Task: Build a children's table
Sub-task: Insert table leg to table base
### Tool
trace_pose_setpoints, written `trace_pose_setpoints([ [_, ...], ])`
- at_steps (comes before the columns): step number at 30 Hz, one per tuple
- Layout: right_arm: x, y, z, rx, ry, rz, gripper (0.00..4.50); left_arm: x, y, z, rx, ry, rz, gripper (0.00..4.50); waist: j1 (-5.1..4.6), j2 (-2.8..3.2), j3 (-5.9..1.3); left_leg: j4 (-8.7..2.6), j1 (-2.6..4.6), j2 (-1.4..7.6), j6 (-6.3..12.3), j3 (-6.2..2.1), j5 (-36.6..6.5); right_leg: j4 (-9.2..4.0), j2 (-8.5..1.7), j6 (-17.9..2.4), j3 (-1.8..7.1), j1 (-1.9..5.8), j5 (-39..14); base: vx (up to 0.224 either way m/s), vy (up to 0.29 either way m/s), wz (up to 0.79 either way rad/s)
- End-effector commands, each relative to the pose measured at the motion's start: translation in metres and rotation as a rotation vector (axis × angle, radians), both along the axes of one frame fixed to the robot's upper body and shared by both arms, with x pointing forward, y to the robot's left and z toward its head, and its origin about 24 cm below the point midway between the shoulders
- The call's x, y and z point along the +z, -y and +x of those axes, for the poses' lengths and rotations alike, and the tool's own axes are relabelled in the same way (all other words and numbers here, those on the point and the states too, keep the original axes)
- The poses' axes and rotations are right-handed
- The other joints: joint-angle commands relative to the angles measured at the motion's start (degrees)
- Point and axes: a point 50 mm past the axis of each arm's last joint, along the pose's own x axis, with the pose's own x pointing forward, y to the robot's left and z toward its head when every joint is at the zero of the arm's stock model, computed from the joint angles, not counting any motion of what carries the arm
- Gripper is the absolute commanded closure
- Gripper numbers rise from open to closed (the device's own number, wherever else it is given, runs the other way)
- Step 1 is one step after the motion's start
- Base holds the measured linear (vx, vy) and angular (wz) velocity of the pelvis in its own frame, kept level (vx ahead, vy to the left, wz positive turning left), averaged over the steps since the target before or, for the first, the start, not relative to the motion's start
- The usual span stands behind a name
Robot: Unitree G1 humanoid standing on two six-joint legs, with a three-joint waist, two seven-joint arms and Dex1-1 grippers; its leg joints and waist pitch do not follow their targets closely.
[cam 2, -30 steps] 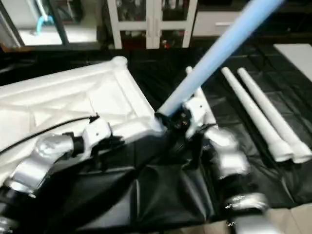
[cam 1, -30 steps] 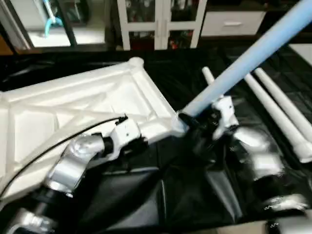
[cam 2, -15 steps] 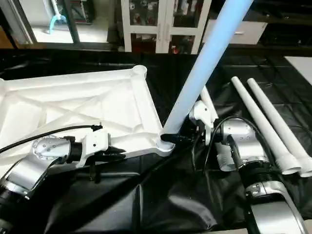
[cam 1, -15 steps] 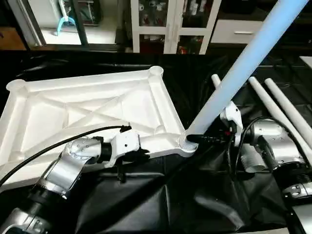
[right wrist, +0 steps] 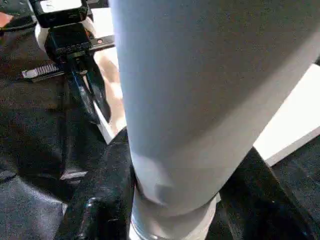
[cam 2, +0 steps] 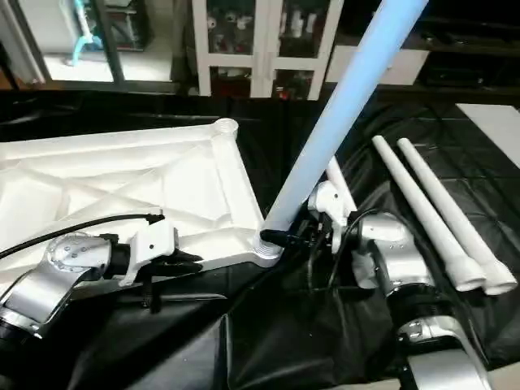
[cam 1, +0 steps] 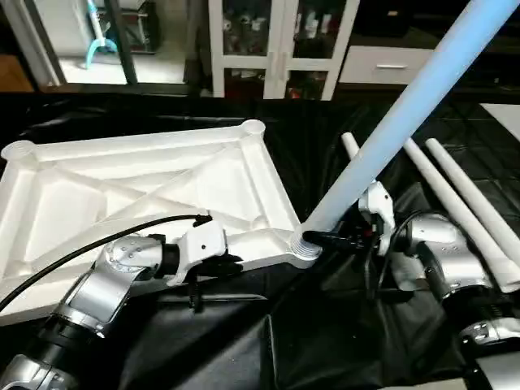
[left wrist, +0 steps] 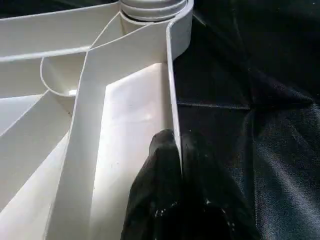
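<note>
The children's table top (cam 1: 154,187) lies upside down on black cloth, ribbed underside up, with round sockets at its corners. One white leg (cam 1: 406,122) stands in the near right corner socket (cam 1: 301,246) and leans up to the right. My right gripper (cam 1: 325,238) is shut on this leg just above the socket, and its black fingers (right wrist: 97,200) flank the tube. My left gripper (cam 1: 219,262) is shut on the top's near rim (left wrist: 172,90), one finger (left wrist: 160,155) on each side of the wall.
Two loose legs (cam 2: 414,211) (cam 2: 451,207) lie side by side on the cloth to the right, and a third (cam 2: 337,180) lies behind my right wrist. A white glass-door cabinet (cam 1: 276,41) stands at the back. Black cloth (cam 1: 309,341) covers the near floor.
The camera has shifted. The leg stands a little steeper than a second ago, its foot still in the corner socket. Both grips are unchanged.
</note>
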Motion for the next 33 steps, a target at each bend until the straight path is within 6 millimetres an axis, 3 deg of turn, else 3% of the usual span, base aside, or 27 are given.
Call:
trace_pose_setpoints([
  [1,-0.089,0.006,-0.055,0.035,-0.411,-0.235,2.62,-0.003,0.011,-0.005,-0.062,-0.02,-0.013,4.5,-0.24,1.2,0.26,-4.77,0.39,4.09,-0.25,-2.22,-22.73,-4.93,-4.53,-12.16,2.59,-1.0,-18.02,0.0,0.0,0.0],
  [4,-0.088,0.005,-0.055,0.058,-0.421,-0.234,2.62,-0.003,0.011,-0.006,-0.07,-0.028,-0.009,4.5,-0.47,1.11,0.14,-4.77,0.23,4.11,0.28,-2.08,-21.89,-4.74,-4.43,-12.95,2.53,-0.86,-15.09,0.0,0.0,0.0],
  [12,-0.08,0.01,-0.046,0.131,-0.479,-0.319,2.62,-0.004,0.012,-0.007,-0.075,-0.032,-0.007,4.5,-0.38,1.05,0.01,-4.76,0.22,4.21,0.75,-1.94,-20.83,-4.64,-4.43,-13.7,2.56,-0.83,-13.94,0.0,0.0,0.0],
  [13,-0.08,0.01,-0.045,0.137,-0.484,-0.325,2.62,-0.004,0.012,-0.007,-0.075,-0.032,-0.007,4.5,-0.37,0.83,-0.18,-4.72,0.18,4.23,0.78,-1.94,-20.57,-4.58,-4.5,-13.78,2.54,-0.68,-13.74,0.0,0.0,0.0],
  [18,-0.077,0.01,-0.041,0.148,-0.491,-0.343,2.62,-0.004,0.012,-0.007,-0.075,-0.033,-0.007,4.5,-0.09,0.98,-0.13,-4.67,0.13,4.27,0.85,-1.8,-19.43,-4.48,-4.58,-14.08,2.58,-0.65,-12.6,0.0,0.0,0.0],
  [19,-0.074,0.009,-0.037,0.145,-0.48,-0.342,2.62,-0.004,0.011,-0.007,-0.074,-0.031,-0.007,4.5,-0.16,0.56,-0.21,-4.68,0.09,4.28,0.91,-1.81,-19.61,-4.5,-4.55,-14.0,2.53,-0.62,-13.05,0.0,0.0,0.0],
  [22,-0.072,0.008,-0.035,0.144,-0.474,-0.34,2.62,-0.004,0.011,-0.007,-0.073,-0.031,-0.008,4.5,-0.16,0.8,-0.18,-4.72,0.18,4.3,0.61,-1.91,-20.66,-4.63,-4.68,-13.74,2.59,-0.83,-15.4,0.0,0.0,0.0],
  [33,-0.082,0.006,-0.045,0.179,-0.475,-0.372,2.62,-0.004,0.011,-0.007,-0.066,-0.033,-0.006,4.5,-0.11,0.66,-0.15,-4.82,0.12,4.29,0.5,-1.95,-20.95,-4.76,-4.62,-13.09,2.68,-0.98,-15.73,0.0,0.0,0.0],
])
